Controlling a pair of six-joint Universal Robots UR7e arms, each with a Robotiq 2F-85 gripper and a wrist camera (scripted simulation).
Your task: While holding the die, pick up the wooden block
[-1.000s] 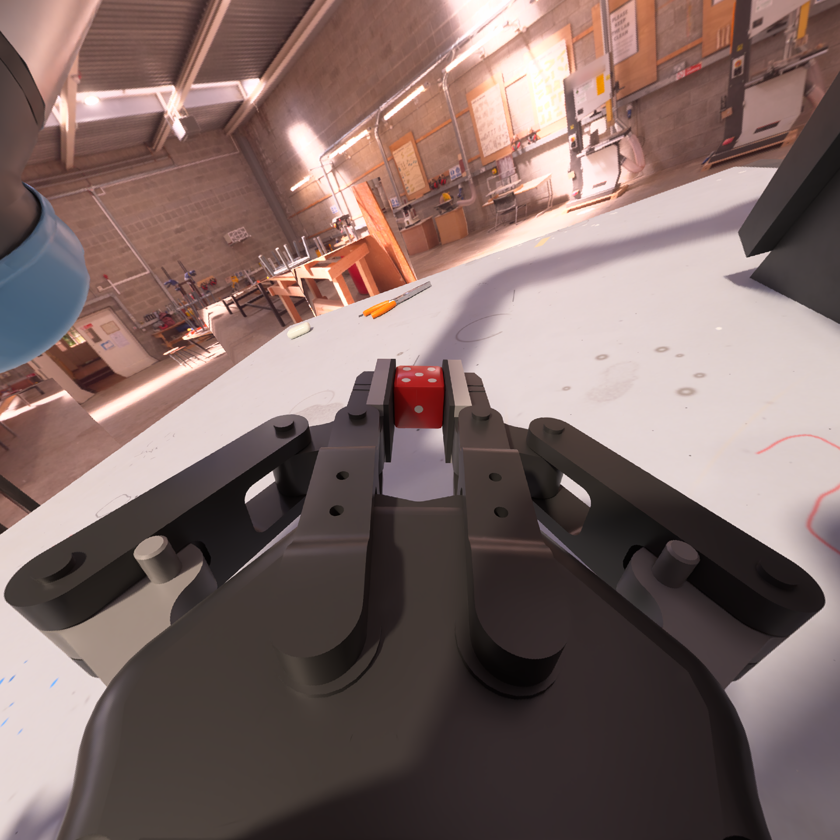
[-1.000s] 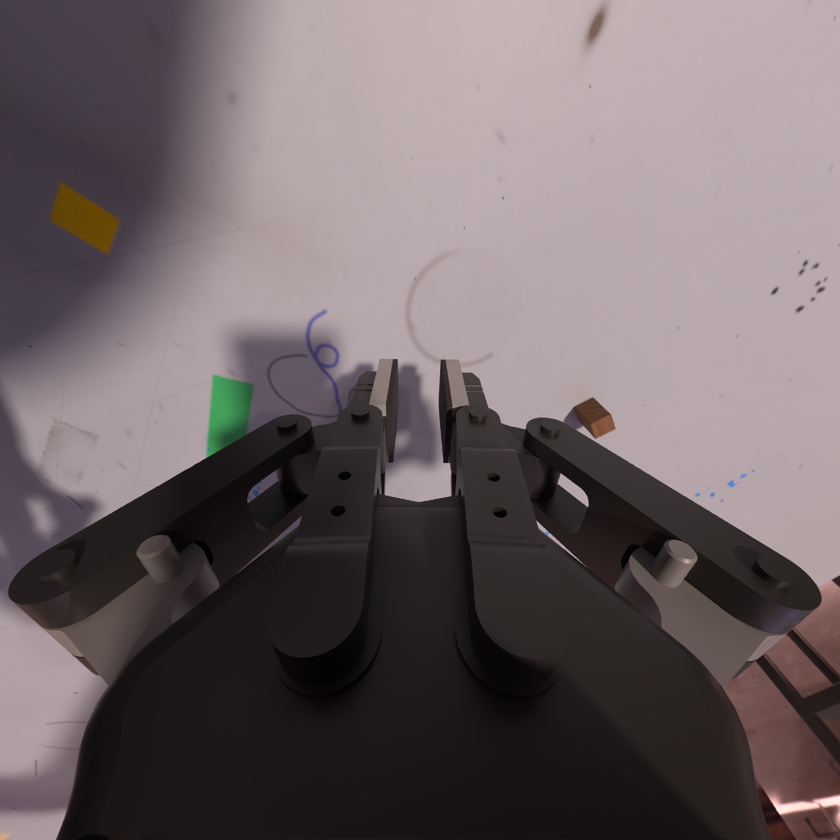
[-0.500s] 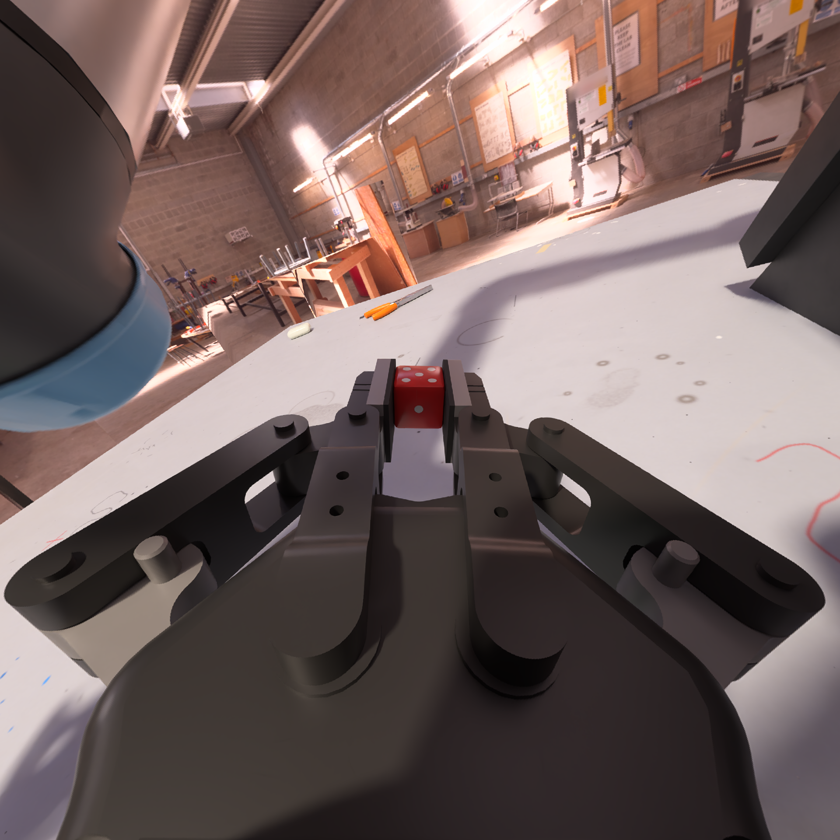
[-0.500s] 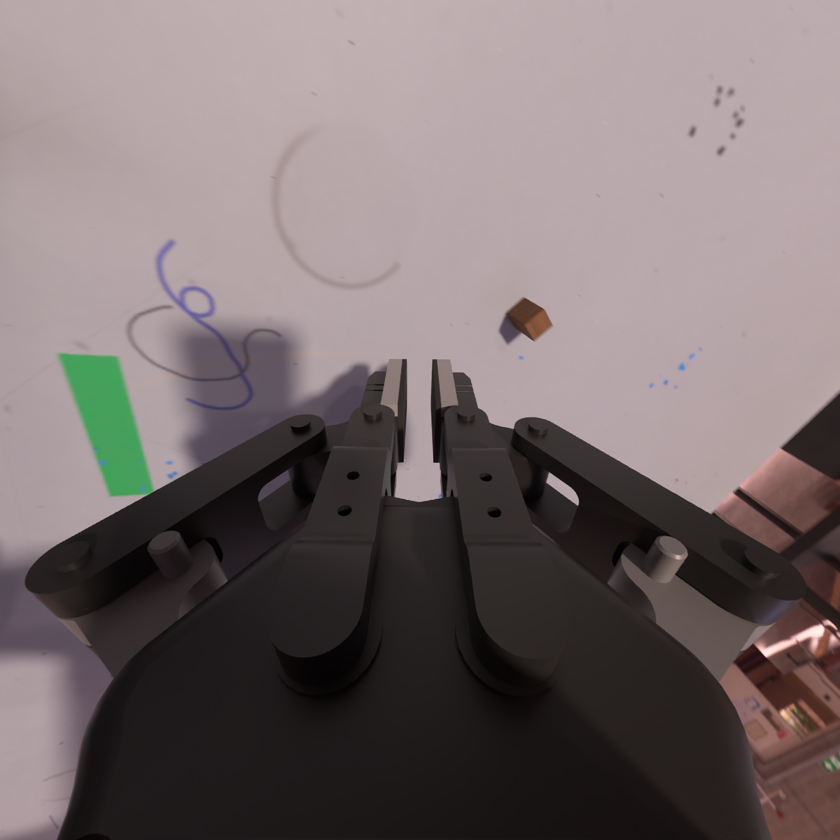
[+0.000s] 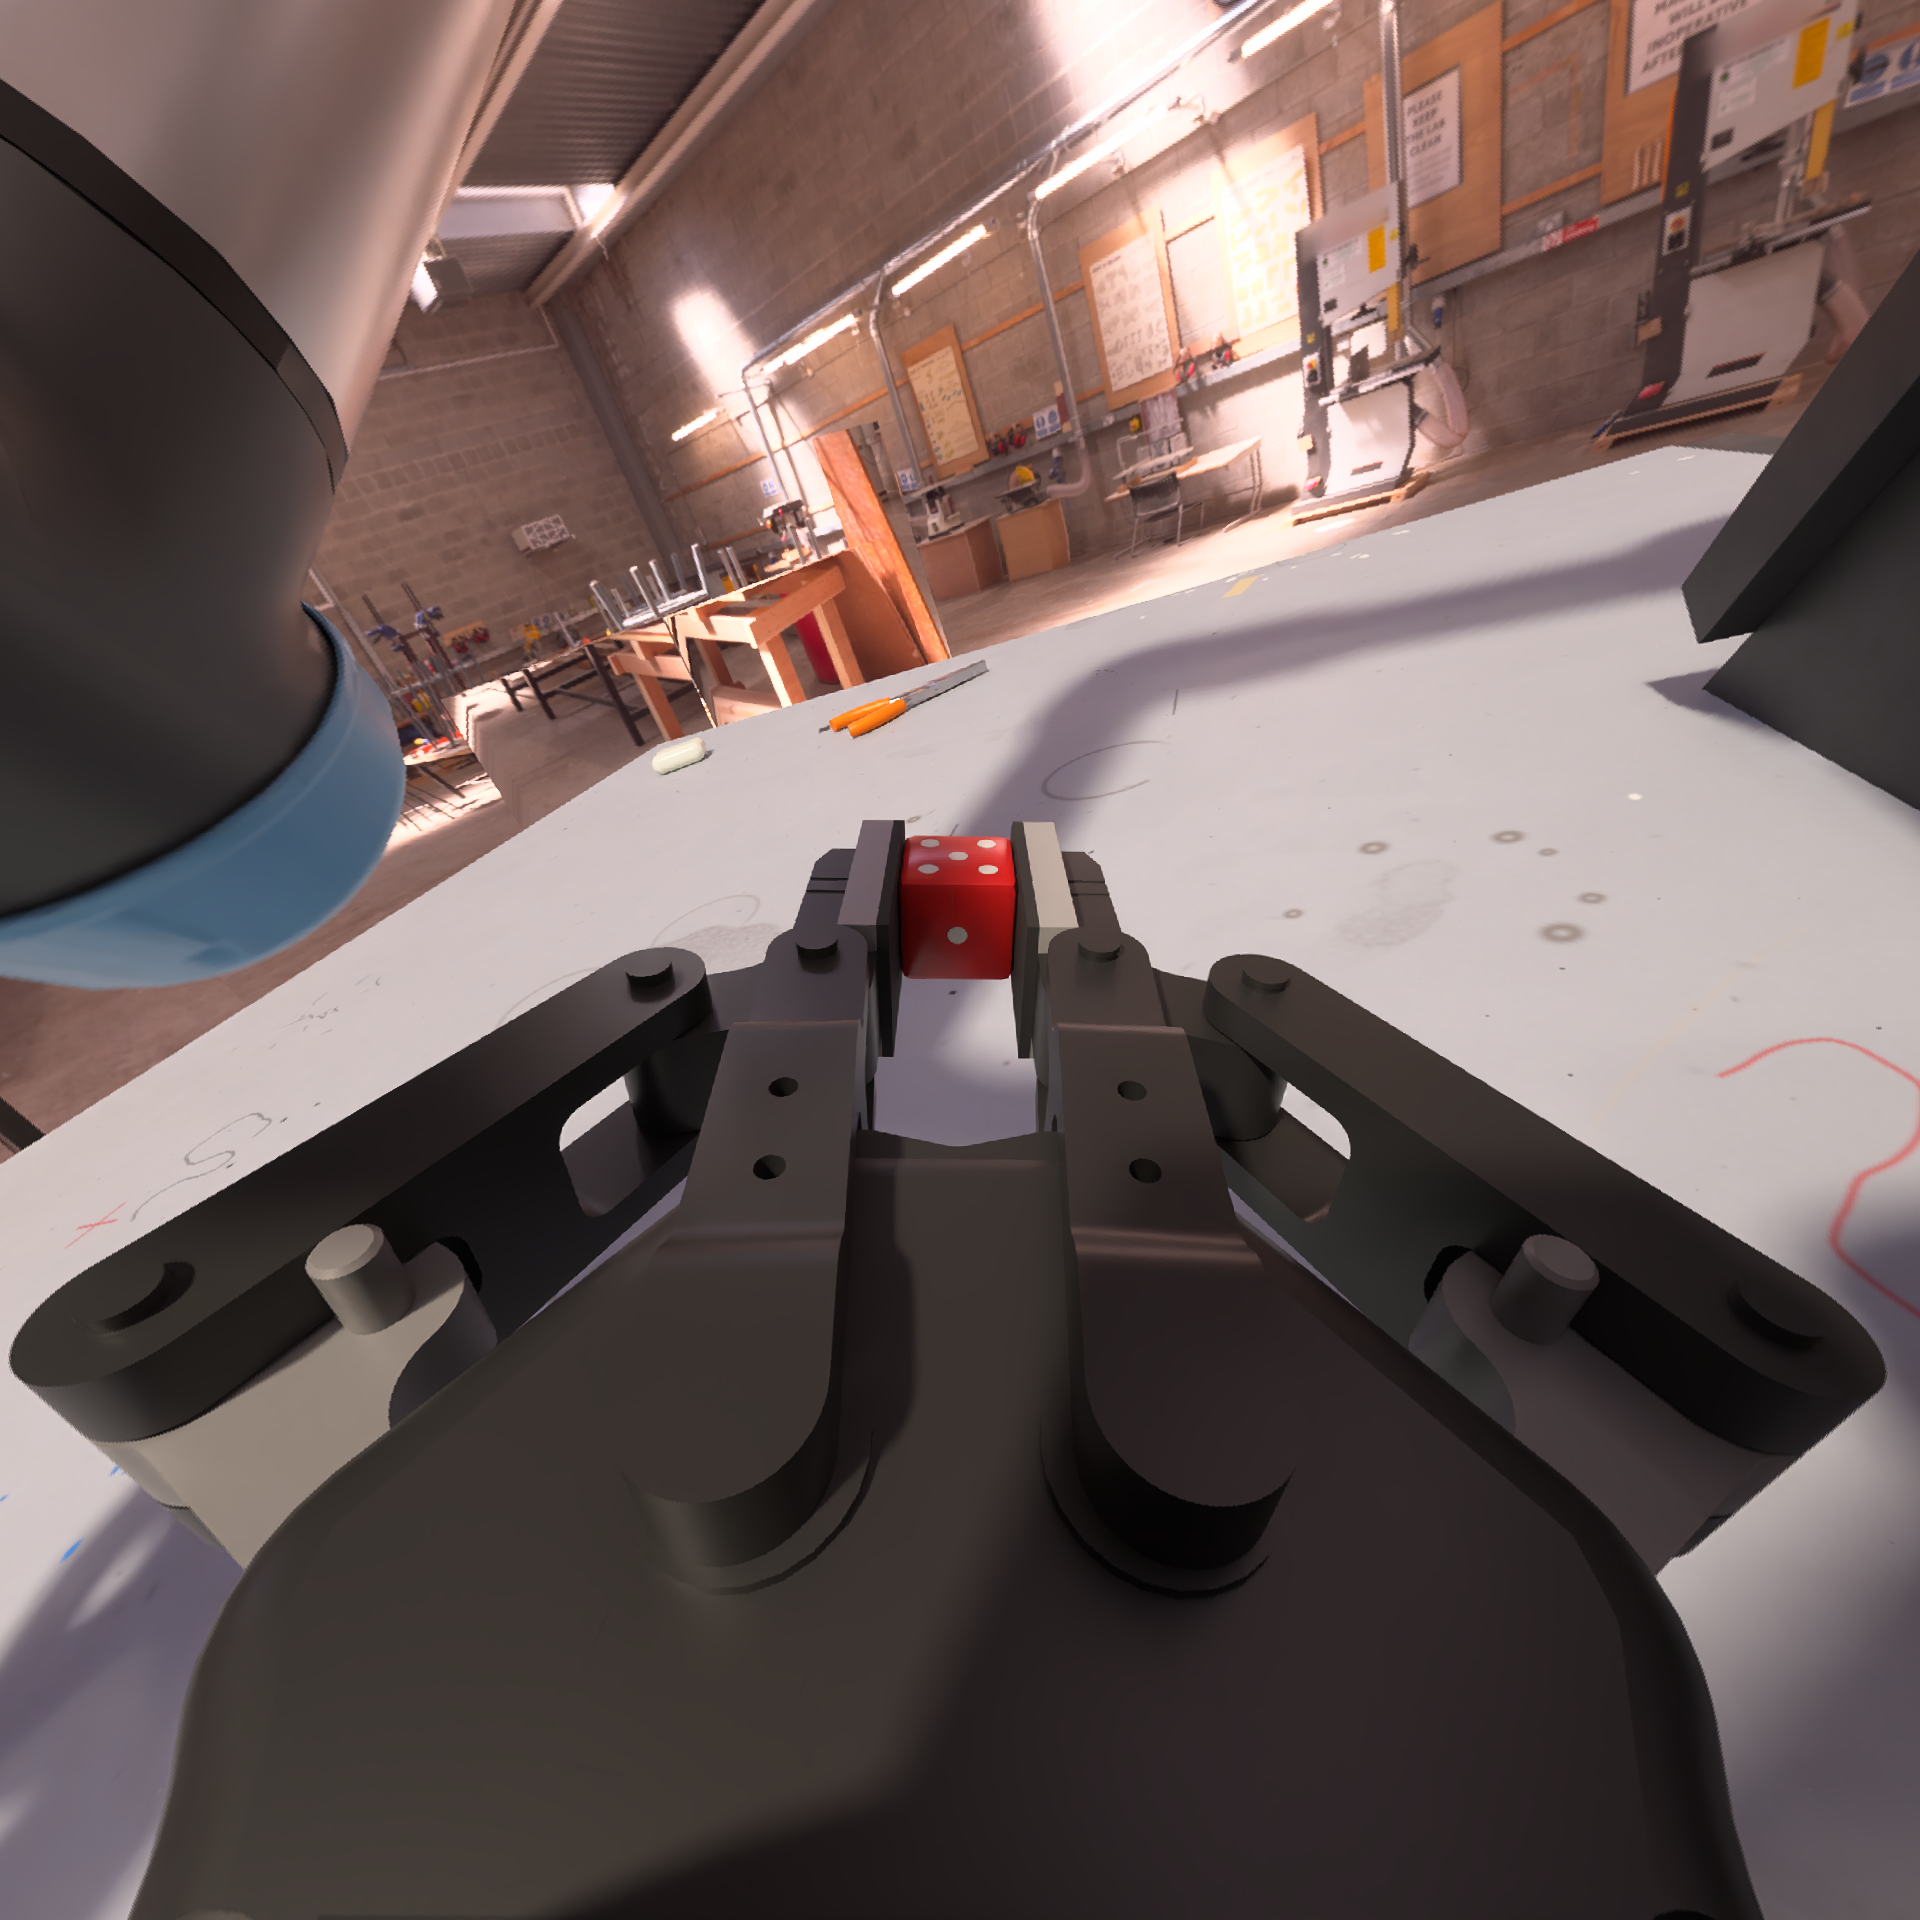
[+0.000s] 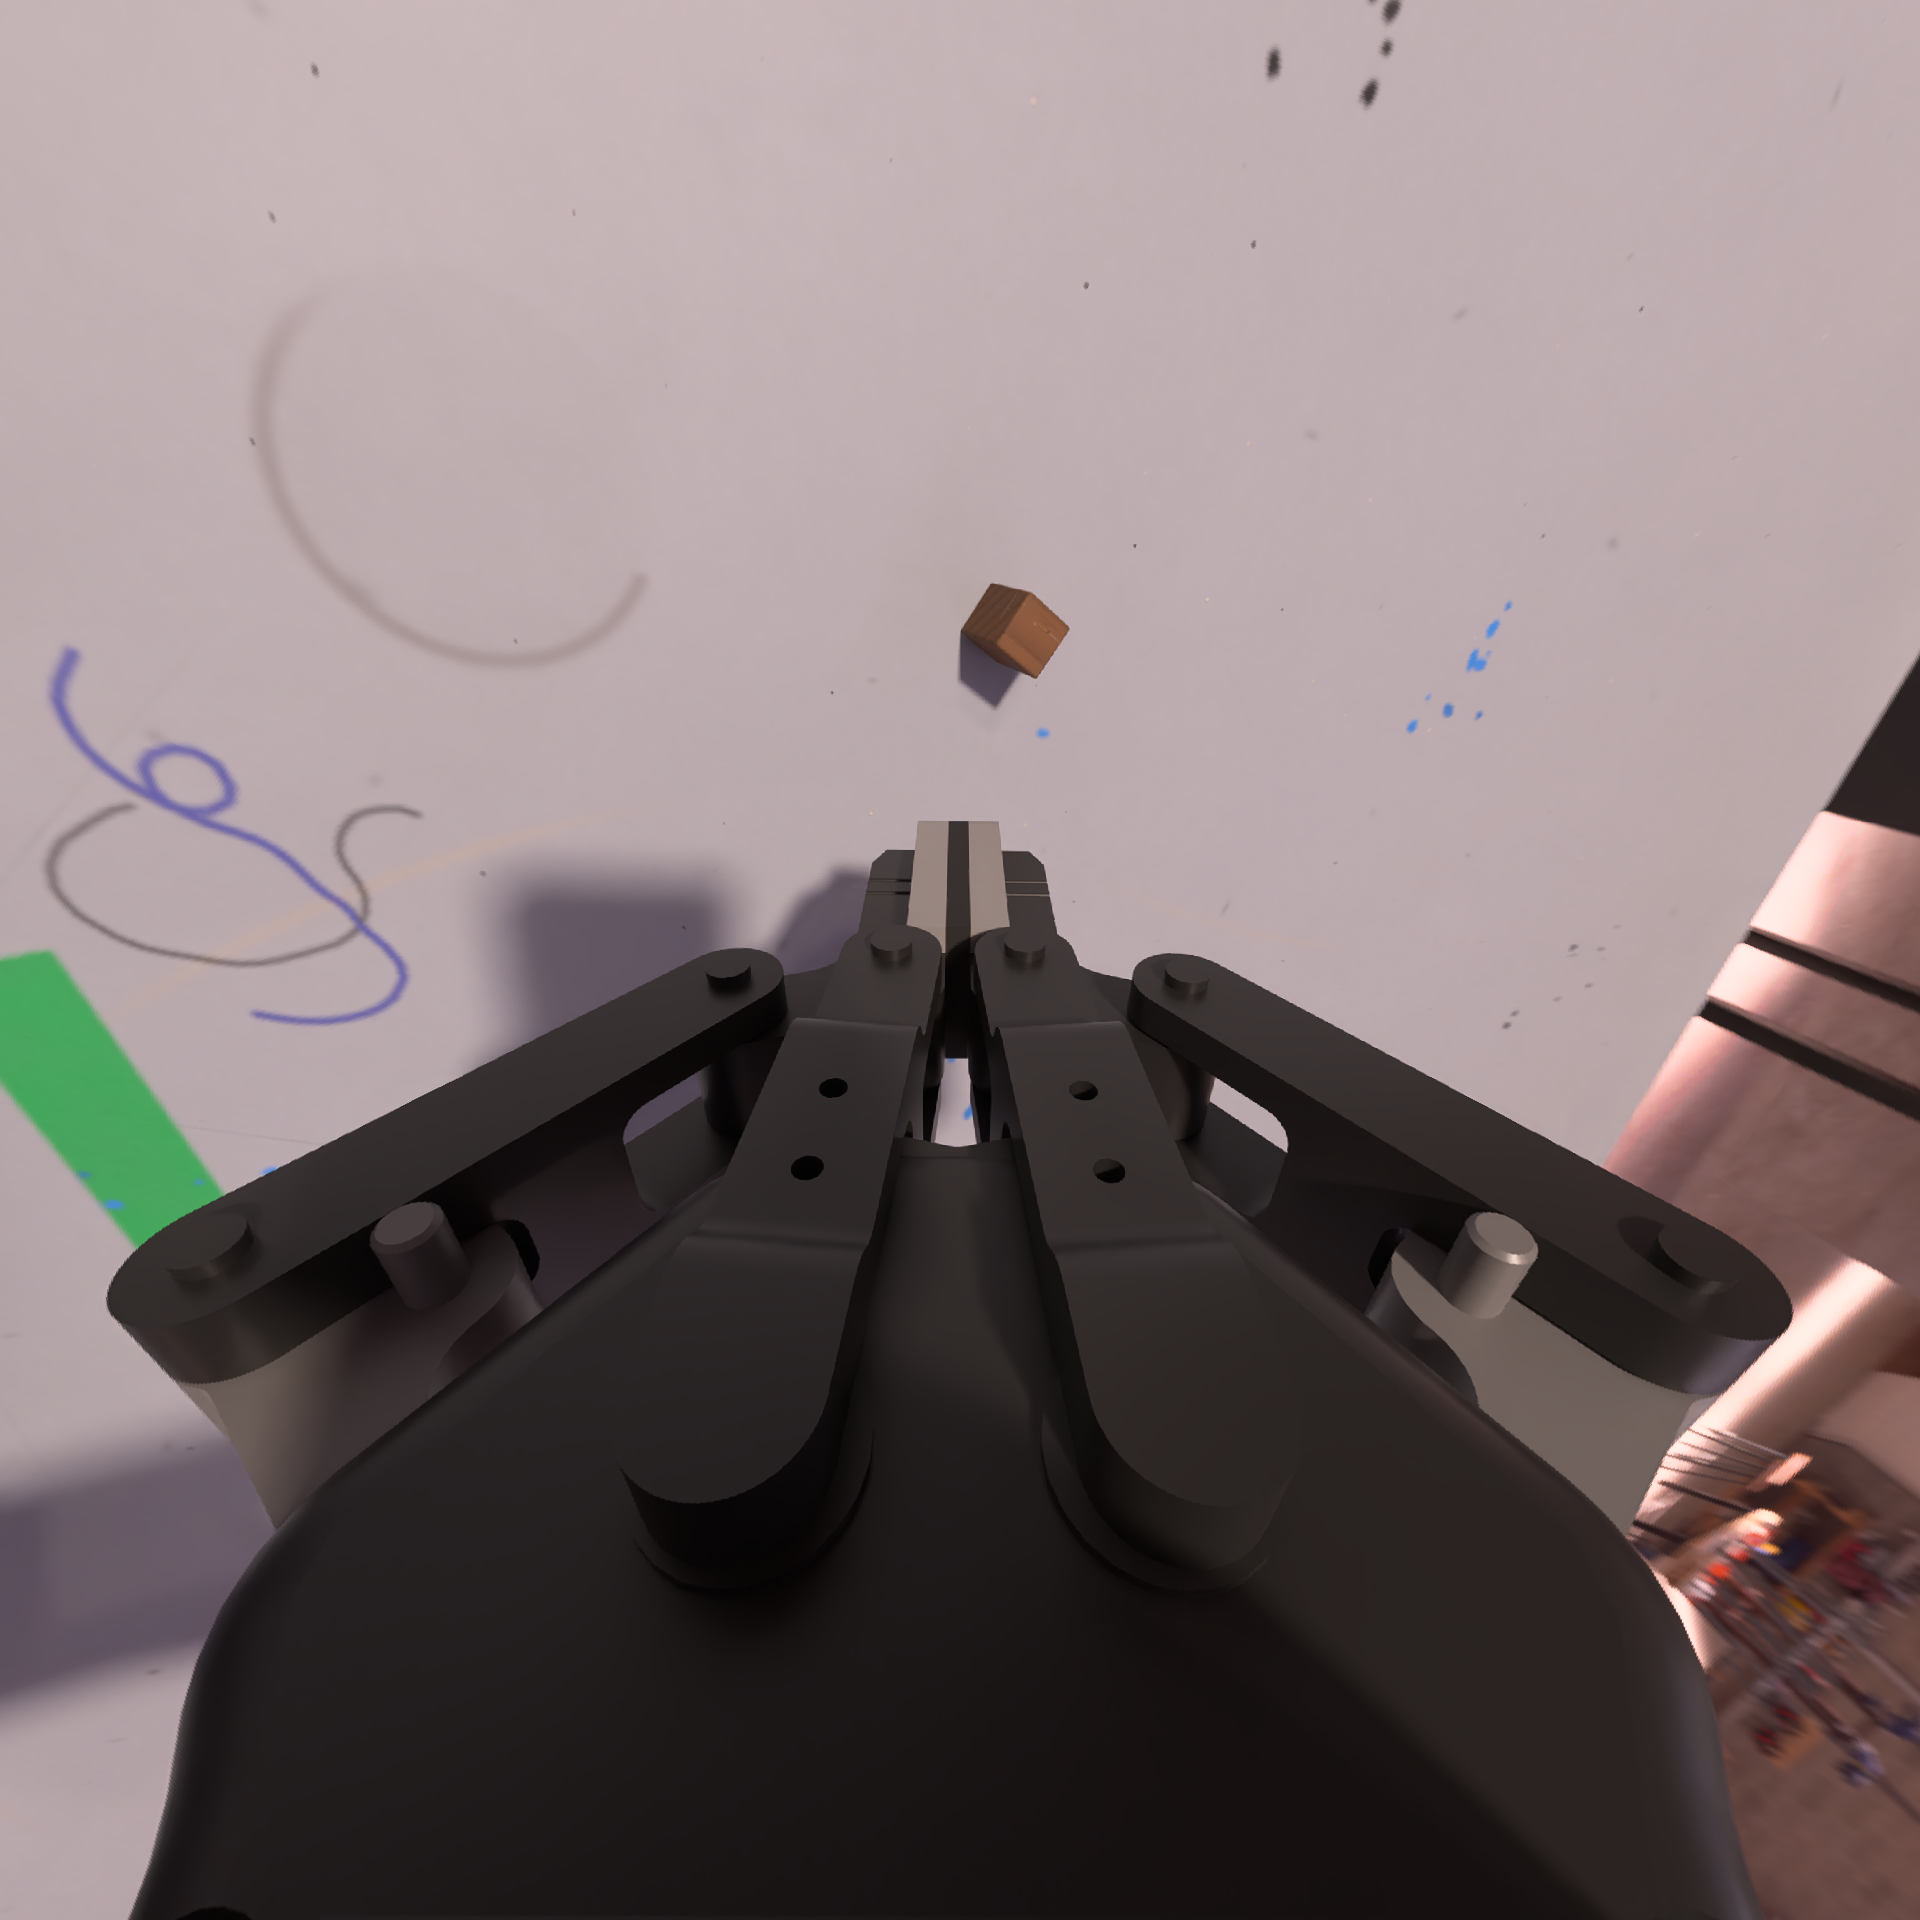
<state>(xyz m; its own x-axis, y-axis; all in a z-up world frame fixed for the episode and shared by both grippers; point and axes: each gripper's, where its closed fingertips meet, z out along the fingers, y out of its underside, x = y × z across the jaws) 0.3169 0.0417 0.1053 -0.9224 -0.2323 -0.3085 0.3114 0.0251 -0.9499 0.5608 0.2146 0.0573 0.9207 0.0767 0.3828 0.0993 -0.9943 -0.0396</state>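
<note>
Your right claw (image 6: 957,868) is clenched empty—part it, then descend on the wooden block (image 6: 1015,630) (alone on the desk (image 6: 1351,416)); left claw (image 5: 956,902) grips the die (image 5: 956,904)—hold firm.

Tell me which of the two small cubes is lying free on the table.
The brown wooden block: it sits alone on the white table, ahead of the shut right tool. The red white-dotted die is clamped in the left tool.

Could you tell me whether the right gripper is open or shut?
Shut: the right gripper has its pads pressed together, holding nothing.
</note>
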